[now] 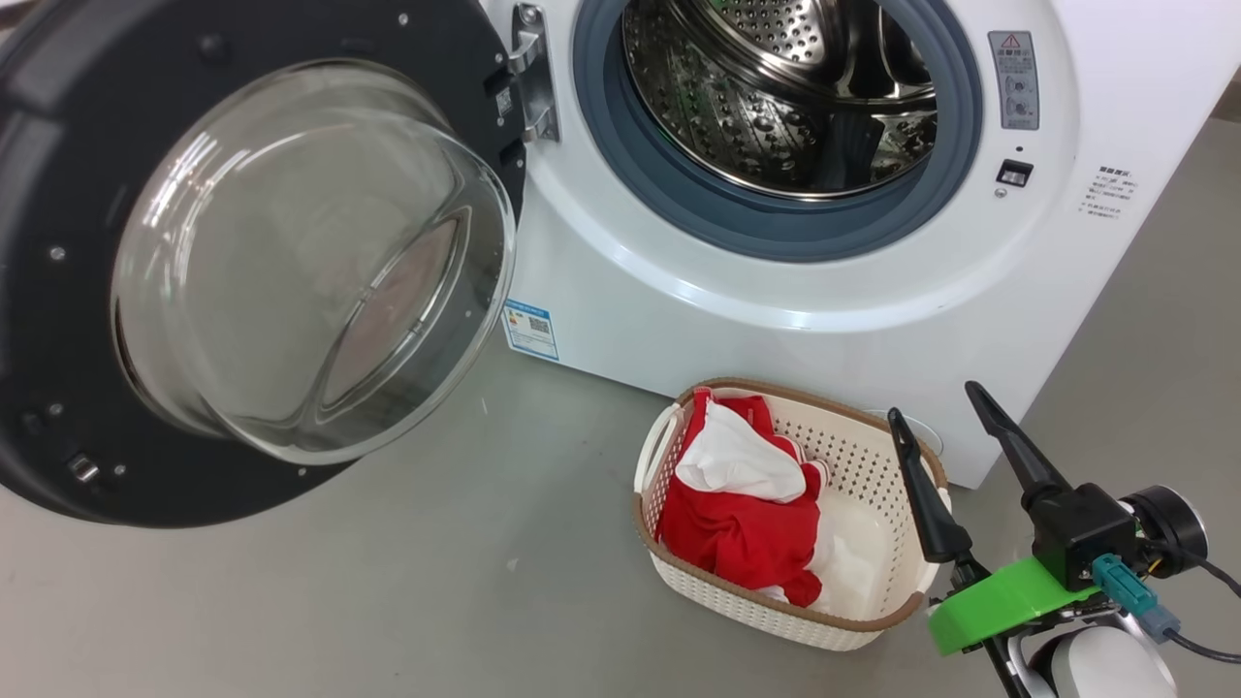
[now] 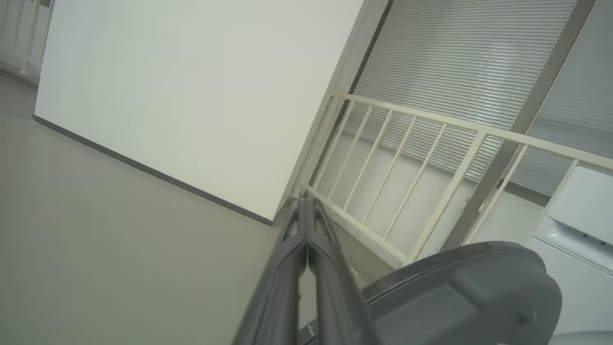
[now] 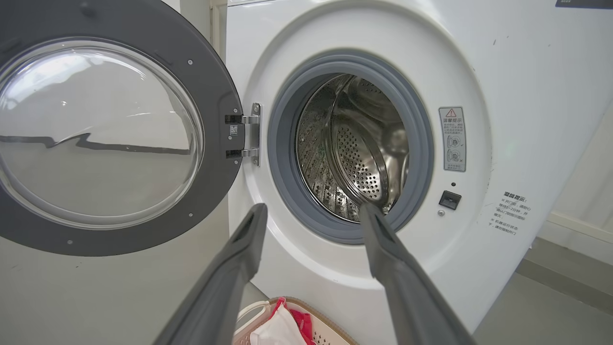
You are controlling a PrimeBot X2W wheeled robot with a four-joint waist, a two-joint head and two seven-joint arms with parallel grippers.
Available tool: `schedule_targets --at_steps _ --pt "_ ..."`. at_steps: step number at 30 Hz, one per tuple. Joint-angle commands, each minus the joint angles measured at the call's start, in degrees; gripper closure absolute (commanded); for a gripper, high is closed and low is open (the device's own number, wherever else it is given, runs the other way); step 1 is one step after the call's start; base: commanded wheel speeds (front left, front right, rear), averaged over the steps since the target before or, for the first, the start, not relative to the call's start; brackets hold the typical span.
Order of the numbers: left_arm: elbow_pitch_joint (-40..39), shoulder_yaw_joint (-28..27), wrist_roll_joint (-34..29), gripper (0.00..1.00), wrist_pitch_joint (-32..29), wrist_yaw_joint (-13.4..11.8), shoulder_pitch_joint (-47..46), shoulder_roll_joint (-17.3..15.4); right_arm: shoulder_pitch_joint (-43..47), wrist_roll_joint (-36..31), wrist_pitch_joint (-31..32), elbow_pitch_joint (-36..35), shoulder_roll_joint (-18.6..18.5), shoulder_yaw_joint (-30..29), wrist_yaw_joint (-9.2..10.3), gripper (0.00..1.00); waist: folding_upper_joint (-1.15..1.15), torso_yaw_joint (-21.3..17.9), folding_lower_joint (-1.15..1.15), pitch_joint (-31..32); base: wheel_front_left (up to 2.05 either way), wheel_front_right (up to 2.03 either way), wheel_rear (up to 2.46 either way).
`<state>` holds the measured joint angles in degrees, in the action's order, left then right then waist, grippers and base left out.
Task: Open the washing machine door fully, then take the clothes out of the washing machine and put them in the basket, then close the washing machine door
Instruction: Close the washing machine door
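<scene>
Black-rimmed, the washing machine door [image 1: 58, 407] stands wide open, cut off at the head view's left edge; the left gripper [image 2: 306, 203], fingers pressed together on nothing, points past its outer face. On the washing machine [image 1: 679, 291], the steel drum [image 1: 776, 97] is cropped at top. Red-and-white clothes [image 1: 737, 528] lie in the basket [image 1: 873, 451]; beside it the right gripper [image 1: 933, 401] angles upward, jaws spread wide, holding nothing.

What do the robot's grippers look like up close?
The right gripper has two long, pointed black fingers on a black block, with a bright green bracket, a teal plug and a black cable. The left gripper has matching dark grey fingers.
</scene>
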<state>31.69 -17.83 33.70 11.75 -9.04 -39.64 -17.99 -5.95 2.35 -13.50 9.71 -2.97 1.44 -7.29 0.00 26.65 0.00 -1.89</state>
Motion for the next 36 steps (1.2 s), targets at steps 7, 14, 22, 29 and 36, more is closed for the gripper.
schedule_targets --at_steps 7,14,22,29,36 --pt "16.8 -4.99 7.25 1.0 -9.05 2.0 -11.29 -6.68 -1.98 -1.09 1.35 -2.13 -0.03 1.96 -0.2 0.0 0.0 -1.21 0.0 -1.79 0.0 0.0 0.0" --pt "25.12 -7.44 13.4 1.0 -17.53 6.72 -15.78 -7.86 -2.59 -0.86 1.83 -2.46 -0.83 2.7 -0.2 0.0 0.0 -2.15 0.0 -2.85 0.0 0.0 0.0" --pt "29.59 -6.33 15.8 1.0 -27.75 11.93 -16.92 -9.31 -2.31 -0.69 2.11 -2.8 -1.21 2.74 -0.2 0.0 0.0 -2.53 0.0 -3.44 0.0 0.0 0.0" --pt "30.89 -7.04 18.21 1.0 -31.65 14.25 -16.39 -9.56 -1.87 -0.59 2.08 -2.92 -1.15 2.66 -0.2 0.0 0.0 -2.05 0.0 -3.42 0.0 0.0 0.0" --pt "29.87 -8.3 21.49 1.0 -34.91 15.81 -14.99 -8.9 -1.62 -0.42 1.82 -2.88 -0.95 2.67 -0.2 0.0 0.0 -1.44 0.0 -3.35 0.0 0.0 0.0"
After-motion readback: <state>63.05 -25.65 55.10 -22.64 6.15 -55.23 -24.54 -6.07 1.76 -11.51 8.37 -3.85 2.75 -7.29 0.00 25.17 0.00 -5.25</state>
